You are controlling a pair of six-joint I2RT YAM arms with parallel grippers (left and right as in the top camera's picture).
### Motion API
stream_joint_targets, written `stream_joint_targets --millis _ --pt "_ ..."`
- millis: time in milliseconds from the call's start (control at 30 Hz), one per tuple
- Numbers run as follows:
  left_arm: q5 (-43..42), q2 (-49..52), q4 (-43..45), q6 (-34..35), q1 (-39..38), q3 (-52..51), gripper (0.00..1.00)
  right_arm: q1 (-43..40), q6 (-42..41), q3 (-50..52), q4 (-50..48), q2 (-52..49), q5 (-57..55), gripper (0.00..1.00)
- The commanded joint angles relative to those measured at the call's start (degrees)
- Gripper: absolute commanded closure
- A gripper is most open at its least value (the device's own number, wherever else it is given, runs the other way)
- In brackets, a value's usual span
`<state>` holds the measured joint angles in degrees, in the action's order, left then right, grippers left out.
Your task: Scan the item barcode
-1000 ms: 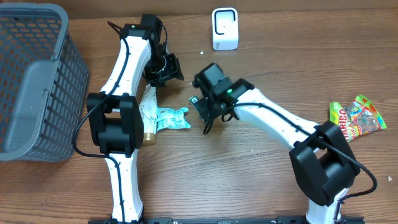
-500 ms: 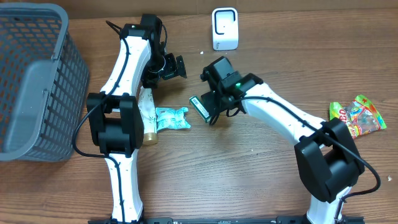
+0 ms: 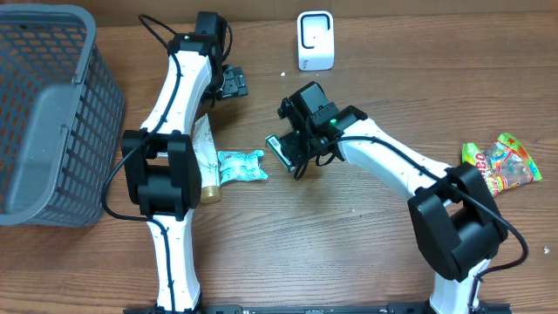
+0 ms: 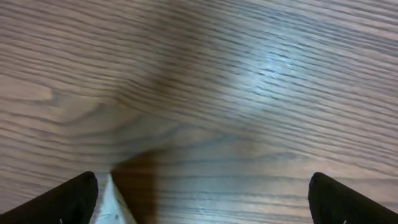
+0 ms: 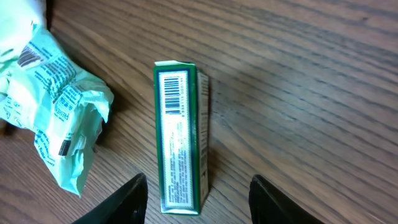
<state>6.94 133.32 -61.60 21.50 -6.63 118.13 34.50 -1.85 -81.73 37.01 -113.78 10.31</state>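
Right wrist view, green barcoded box (image 5: pixel 180 137) flat on bench (image 5: pixel 311 93), right jaws part-open astride it, holding nothing, left jaws spread wide, empty, above bench.

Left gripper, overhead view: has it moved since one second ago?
Yes. The left gripper has moved up the picture, away from the teal packet and nearer the white scanner's level.

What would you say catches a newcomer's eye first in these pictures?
Probably the slim green-and-white cardboard box at the centre of the wooden table, its barcode facing the right wrist camera. Next, the big grey plastic mesh basket at the left edge and the bright colourful candy bag far right.
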Motion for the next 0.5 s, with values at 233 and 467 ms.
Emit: stream_joint_targets --millis 233,467 --pt "3.58 0.42 0.15 0.59 0.28 0.04 0.00 0.37 3.65 0.44 -0.98 -3.45 1.31 0.48" --pt "3.58 0.42 0.17 0.59 0.28 0.04 0.00 0.11 3.10 0.42 -1.44 -4.81 1.44 0.55"
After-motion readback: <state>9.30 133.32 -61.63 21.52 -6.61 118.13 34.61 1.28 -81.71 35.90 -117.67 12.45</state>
